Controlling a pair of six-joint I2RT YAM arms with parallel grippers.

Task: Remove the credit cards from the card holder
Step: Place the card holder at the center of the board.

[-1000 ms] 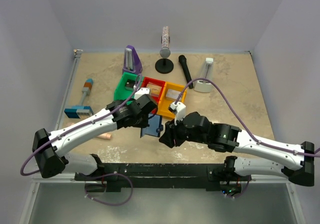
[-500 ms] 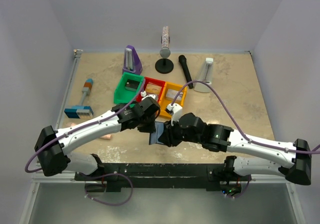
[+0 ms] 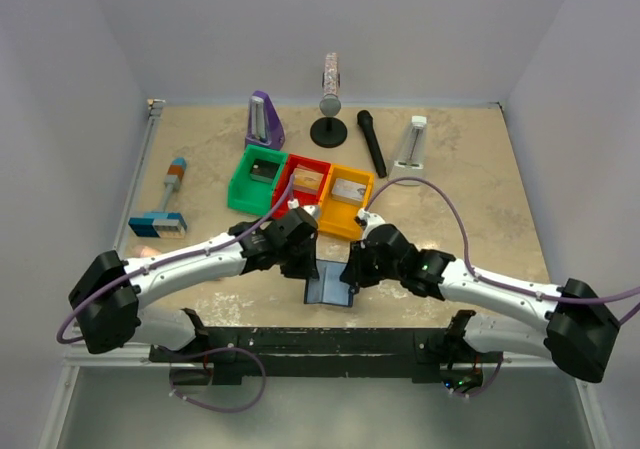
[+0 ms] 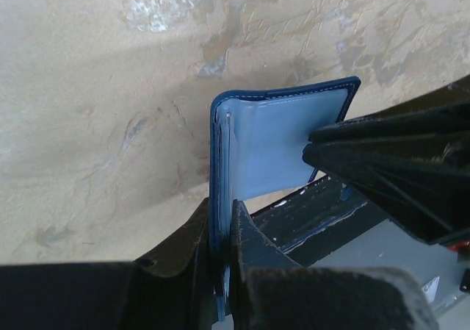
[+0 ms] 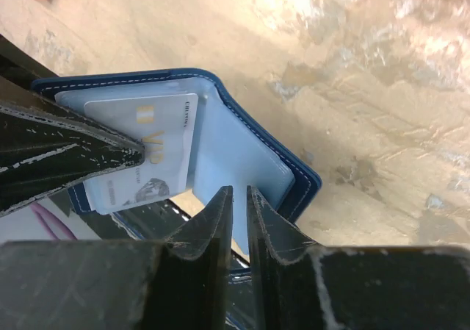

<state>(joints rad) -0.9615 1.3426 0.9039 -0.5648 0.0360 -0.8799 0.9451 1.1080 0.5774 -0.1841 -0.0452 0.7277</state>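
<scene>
The navy card holder (image 3: 328,289) hangs spread open between my two grippers near the table's front edge. My left gripper (image 3: 303,267) is shut on its left half; in the left wrist view that edge sits pinched at the left gripper (image 4: 224,231), with the card holder (image 4: 272,146) showing its pale lining. My right gripper (image 5: 239,201) is closed to a narrow slit on the right half of the card holder (image 5: 235,146). A pale grey credit card (image 5: 147,161) with gold lettering sits in the left pocket. The right gripper (image 3: 350,272) touches the holder's right edge.
Green (image 3: 258,177), red (image 3: 306,182) and orange (image 3: 345,191) bins stand just behind the grippers. Further back are a purple metronome (image 3: 264,119), a round stand (image 3: 328,129), a black microphone (image 3: 372,141) and a white object (image 3: 412,149). A blue-white brush (image 3: 155,224) lies left.
Both grippers have come down, the left one also toward the front edge. The right gripper's jaws closed on the holder's right half, and the holder now spreads open between the two grippers.
</scene>
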